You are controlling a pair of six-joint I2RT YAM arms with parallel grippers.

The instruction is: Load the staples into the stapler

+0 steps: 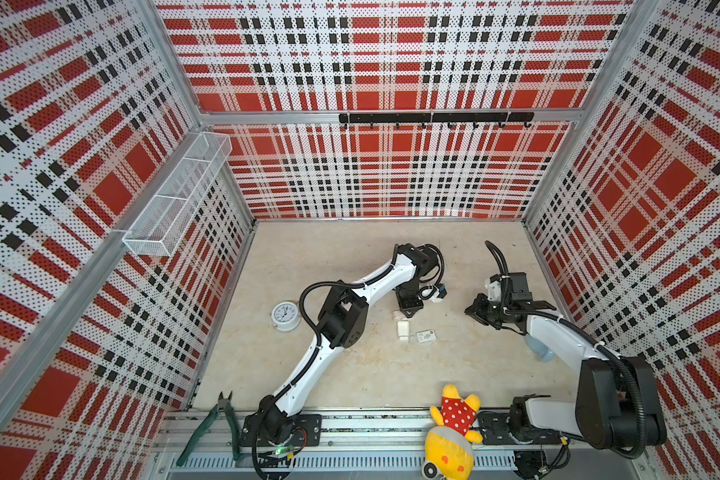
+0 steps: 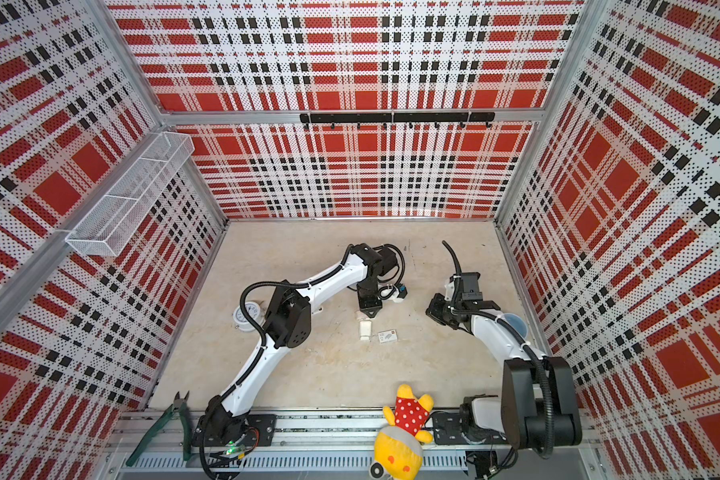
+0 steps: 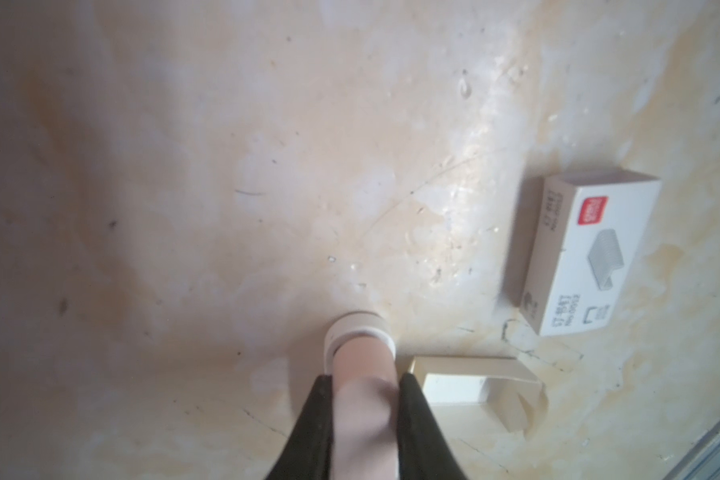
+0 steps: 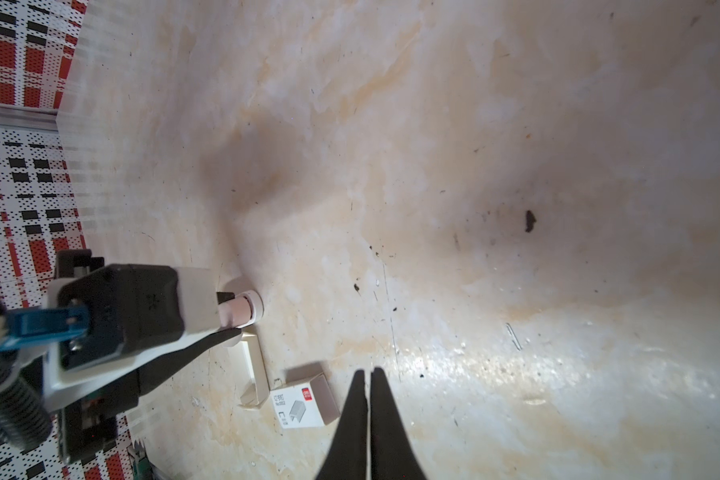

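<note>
My left gripper (image 3: 366,376) is shut on a pale pink stapler (image 3: 362,357) with a white end, held down close to the table; the stapler (image 4: 237,313) also shows in the right wrist view and, small, in a top view (image 1: 396,316). Beside it lies an open cream card sleeve (image 3: 474,370), and past that the white staple box (image 3: 591,253) with a red mark and a grey picture, seen in both top views (image 1: 426,336) (image 2: 387,336). The staples themselves do not show. My right gripper (image 4: 368,372) hovers shut and empty just right of the box (image 4: 304,401).
A white alarm clock (image 1: 286,316) stands left of the left arm. Green pliers (image 1: 221,419) and a yellow plush toy (image 1: 454,428) lie on the front rail. A pale blue bowl (image 2: 514,324) sits under the right arm. A thin metal sliver (image 4: 514,336) lies on the table.
</note>
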